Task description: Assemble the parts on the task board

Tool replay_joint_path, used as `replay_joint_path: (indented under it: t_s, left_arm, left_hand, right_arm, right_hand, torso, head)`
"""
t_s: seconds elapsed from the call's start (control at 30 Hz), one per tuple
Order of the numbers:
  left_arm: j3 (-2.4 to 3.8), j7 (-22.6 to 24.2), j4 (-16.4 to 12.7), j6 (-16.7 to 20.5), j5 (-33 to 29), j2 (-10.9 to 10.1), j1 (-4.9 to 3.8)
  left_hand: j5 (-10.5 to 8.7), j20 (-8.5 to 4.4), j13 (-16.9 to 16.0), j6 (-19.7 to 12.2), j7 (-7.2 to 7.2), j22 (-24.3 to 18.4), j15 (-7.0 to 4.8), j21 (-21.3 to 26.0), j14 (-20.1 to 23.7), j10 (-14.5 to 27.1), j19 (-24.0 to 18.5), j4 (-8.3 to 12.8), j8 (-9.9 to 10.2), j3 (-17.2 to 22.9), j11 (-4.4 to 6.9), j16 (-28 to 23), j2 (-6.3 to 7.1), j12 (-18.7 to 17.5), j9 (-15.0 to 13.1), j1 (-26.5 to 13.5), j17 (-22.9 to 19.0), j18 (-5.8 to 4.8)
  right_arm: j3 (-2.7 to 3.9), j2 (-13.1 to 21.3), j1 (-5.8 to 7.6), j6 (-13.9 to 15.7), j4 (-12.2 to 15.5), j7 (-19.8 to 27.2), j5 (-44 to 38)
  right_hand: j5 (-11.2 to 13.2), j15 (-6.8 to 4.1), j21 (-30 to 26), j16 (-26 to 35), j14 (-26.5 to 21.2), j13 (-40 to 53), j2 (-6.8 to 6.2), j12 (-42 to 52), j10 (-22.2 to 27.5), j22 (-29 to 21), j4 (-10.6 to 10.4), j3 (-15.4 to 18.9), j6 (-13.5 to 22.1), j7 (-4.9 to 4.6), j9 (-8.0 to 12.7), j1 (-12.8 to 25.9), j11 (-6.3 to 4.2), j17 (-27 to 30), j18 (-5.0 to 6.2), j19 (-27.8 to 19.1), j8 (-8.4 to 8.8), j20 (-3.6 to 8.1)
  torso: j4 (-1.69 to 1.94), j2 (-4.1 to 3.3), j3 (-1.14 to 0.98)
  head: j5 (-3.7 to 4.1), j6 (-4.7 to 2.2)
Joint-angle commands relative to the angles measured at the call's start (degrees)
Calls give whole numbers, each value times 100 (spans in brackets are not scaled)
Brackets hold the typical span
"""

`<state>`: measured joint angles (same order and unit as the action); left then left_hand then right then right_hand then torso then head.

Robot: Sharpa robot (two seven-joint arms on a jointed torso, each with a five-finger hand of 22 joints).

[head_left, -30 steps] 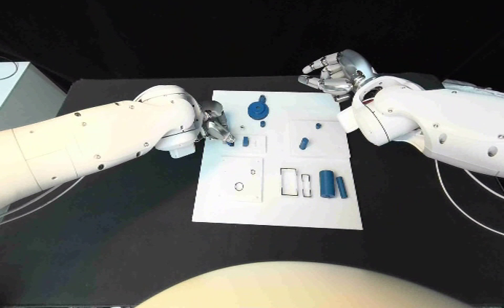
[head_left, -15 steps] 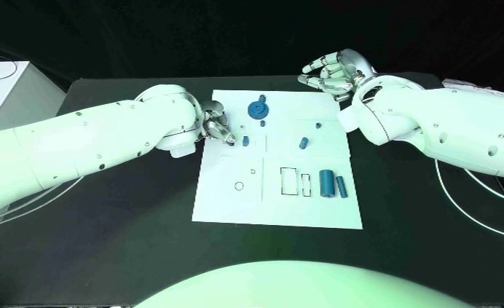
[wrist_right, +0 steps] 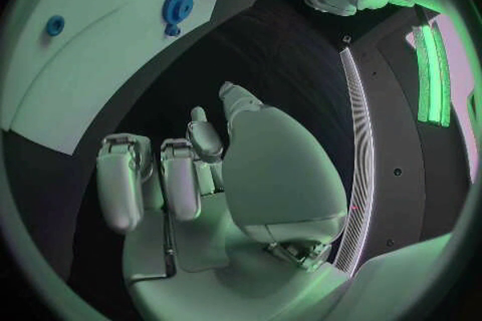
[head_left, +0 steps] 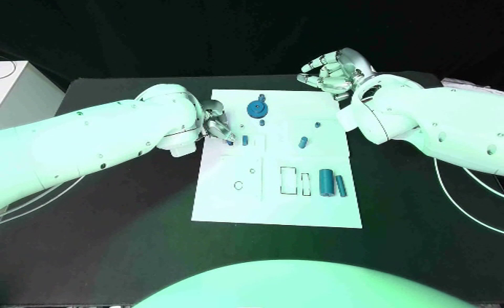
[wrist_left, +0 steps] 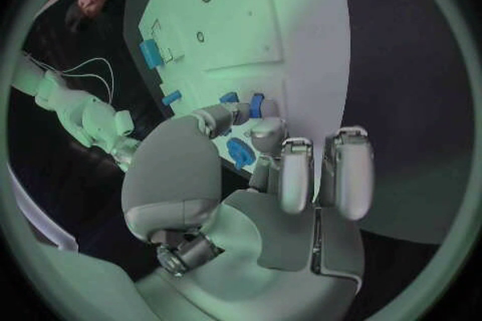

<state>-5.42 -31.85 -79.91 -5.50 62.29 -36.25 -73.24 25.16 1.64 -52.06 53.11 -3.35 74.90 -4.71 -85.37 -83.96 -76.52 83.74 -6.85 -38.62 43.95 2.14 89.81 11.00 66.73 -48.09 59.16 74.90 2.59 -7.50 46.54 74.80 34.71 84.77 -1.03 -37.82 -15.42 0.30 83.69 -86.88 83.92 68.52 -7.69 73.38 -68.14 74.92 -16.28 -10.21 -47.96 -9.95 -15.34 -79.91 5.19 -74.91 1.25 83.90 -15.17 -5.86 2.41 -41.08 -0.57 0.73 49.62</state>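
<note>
A: Left robot hand (head_left: 216,124) basically same spot as a second ago, fingertips still at the small blue peg (head_left: 230,142) on the task board (head_left: 275,199). Gripping or just touching? Can't tell.

B: Right robot hand (head_left: 331,72) hasn't budged either, fingers curled, holding nothing, off the board's far corner above the counter (head_left: 126,250).

A: Round blue gear (head_left: 257,110) just beyond, two blue cylinders (head_left: 332,181) well clear. Nothing blocking.

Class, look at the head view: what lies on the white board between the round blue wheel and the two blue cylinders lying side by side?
Between the wheel and the cylinders, the head view shows several small blue pieces on the board.
</note>
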Motion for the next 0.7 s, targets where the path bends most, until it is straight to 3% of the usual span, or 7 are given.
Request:
replay_joint_path:
  t_s: [0.03,0.7]
  left_arm:
    - [-31,24,-12,-140,-40,43,38]
    - [-40,7,56,-233,-49,66,41]
  left_hand:
    - [-37,-12,-17,155,146,646,-30,-26,-604,-56,38,697,-34,644,1,19,-44,38,14,-28,1510,-39]
    - [-70,-49,-44,178,216,656,-72,-20,-604,-68,47,441,-72,34,50,19,89,29,155,-307,1510,-42]
  right_arm:
    - [1,-2,-3,-82,7,62,-60]
    - [1,-1,-3,-83,3,65,-60]
  right_hand:
    - [6,25,-29,19,440,-5,-1,-9,52,1004,-13,-33,41,-6,5,33,-2,-849,39,360,-21,-36]
    - [6,25,-29,19,440,-5,-1,-9,52,1004,-13,-33,41,-6,5,33,-2,-849,39,360,-21,-36]
  torso:
    - [-2,-2,-3]
    - [3,8,-1]
  head:
    - [3,14]
    - [21,23]
